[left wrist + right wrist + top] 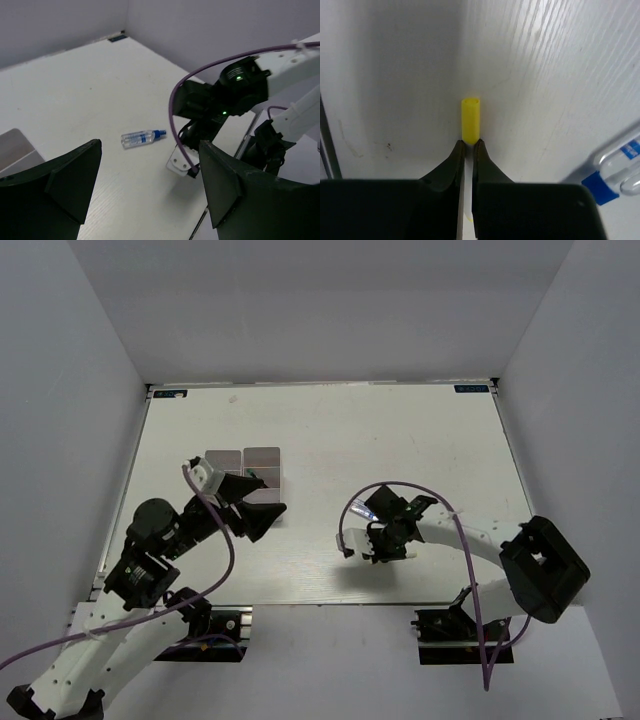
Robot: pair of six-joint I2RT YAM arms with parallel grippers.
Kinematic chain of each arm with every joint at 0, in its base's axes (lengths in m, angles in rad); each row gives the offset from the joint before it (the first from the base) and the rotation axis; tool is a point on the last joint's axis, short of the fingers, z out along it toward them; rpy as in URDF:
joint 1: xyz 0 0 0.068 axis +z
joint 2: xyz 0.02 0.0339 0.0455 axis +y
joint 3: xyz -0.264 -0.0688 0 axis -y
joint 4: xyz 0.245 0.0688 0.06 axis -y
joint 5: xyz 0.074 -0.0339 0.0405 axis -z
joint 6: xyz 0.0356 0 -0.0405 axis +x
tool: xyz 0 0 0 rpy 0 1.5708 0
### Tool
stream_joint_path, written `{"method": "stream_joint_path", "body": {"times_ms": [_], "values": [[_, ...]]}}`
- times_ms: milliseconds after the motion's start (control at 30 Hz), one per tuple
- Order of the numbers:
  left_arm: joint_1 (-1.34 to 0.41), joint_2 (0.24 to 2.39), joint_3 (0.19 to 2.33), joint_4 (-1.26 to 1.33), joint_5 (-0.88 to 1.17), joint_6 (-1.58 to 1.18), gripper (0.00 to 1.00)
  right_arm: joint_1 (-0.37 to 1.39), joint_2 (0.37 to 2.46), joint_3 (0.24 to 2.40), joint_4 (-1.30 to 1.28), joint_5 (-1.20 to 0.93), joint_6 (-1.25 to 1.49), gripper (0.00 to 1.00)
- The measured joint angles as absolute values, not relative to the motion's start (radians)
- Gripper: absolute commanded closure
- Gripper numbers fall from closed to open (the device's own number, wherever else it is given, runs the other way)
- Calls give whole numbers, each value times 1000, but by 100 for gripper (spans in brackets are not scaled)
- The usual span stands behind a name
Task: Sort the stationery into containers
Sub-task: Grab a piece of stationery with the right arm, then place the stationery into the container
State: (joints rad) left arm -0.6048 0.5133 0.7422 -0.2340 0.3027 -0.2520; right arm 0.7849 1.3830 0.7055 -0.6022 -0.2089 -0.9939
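Right gripper (pixel 468 144): jaws drawn narrow, clamped on a yellow-capped marker (pixel 470 117), with the cap protruding past the tips. The clear-blue tube (pixel 142 138) lies flat on the white wood-grain table (pixel 400 440), just beside that gripper. Left gripper (pixel 262 518): jaws wide, holding nothing, at the containers' (pixel 262 458) near edge. Plain pale walls enclose the table on three sides.

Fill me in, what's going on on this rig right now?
Stationery sorting. The right pincer is closed on a yellow-capped marker down near the table; whether the marker is lifted yet is unclear. A clear-blue tube lies loose beside it. The left pincer is open and empty, hovering by the white containers. What is inside them cannot be made out.
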Motion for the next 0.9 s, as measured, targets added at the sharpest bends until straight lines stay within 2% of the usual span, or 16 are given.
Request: {"method": "stream_joint_path", "body": {"times_ms": [167, 400, 633, 900], "values": [[-599, 425, 708, -161, 365, -248, 12, 806, 1482, 907, -705, -312, -974, 100], [-598, 347, 654, -66, 477, -236, 12, 811, 1669, 1476, -765, -565, -925, 100], [-598, 300, 612, 4, 567, -226, 12, 831, 1982, 1991, -758, -764, -791, 100], [-598, 298, 603, 47, 630, -217, 12, 900, 2211, 2201, -657, -839, -661, 100]]}}
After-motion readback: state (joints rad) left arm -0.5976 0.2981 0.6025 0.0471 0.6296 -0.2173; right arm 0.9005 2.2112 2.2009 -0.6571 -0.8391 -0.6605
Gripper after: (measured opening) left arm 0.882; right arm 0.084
